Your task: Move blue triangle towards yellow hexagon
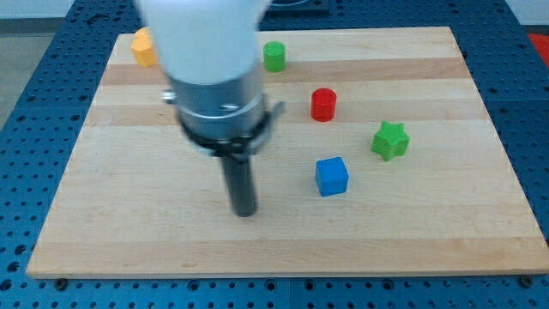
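Note:
My tip [245,212] is at the end of the dark rod, on the wooden board [129,223] in the lower middle of the view. No blue triangle shows; the arm's white and grey body hides part of the board above the tip. An orange-yellow block [143,46] peeks out at the view's top left, partly hidden by the arm; its shape cannot be made out. A blue cube [332,176] sits to the right of my tip, well apart from it.
A green cylinder [274,56] stands near the top edge. A red cylinder [323,104] sits right of centre. A green star [390,140] lies further right. The board rests on a blue perforated table [26,77].

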